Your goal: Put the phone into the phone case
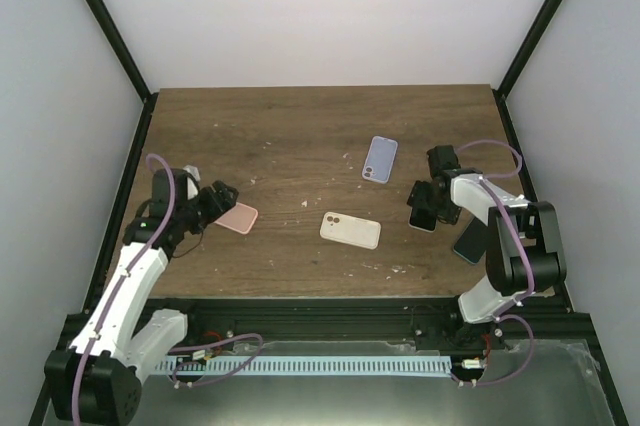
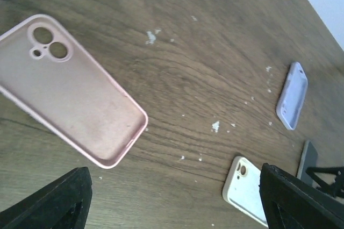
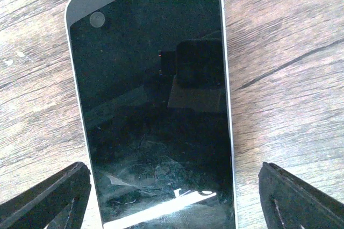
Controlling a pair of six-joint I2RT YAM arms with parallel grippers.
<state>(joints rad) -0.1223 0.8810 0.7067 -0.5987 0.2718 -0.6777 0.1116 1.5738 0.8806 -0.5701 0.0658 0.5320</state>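
A phone (image 3: 153, 105) with a black screen lies face up on the wooden table (image 1: 300, 136), at the right in the top view (image 1: 423, 216). My right gripper (image 3: 174, 199) straddles its lower end, open; a gap shows beside the right fingertip (image 3: 301, 197). At the left lies an empty pink phone case (image 2: 70, 92), hollow side up, with its camera cut-out at the far end. My left gripper (image 2: 177, 207) hovers open just beside the case's near corner, with bare wood between its fingers. From above, the left gripper (image 1: 215, 201) sits next to the pink case (image 1: 238, 217).
A cream case (image 1: 350, 230) lies mid-table and a lavender case (image 1: 380, 159) behind it. A second dark phone (image 1: 468, 242) rests by the right arm, near the table's right edge. The cream case (image 2: 244, 188) and lavender case (image 2: 293, 95) also show in the left wrist view.
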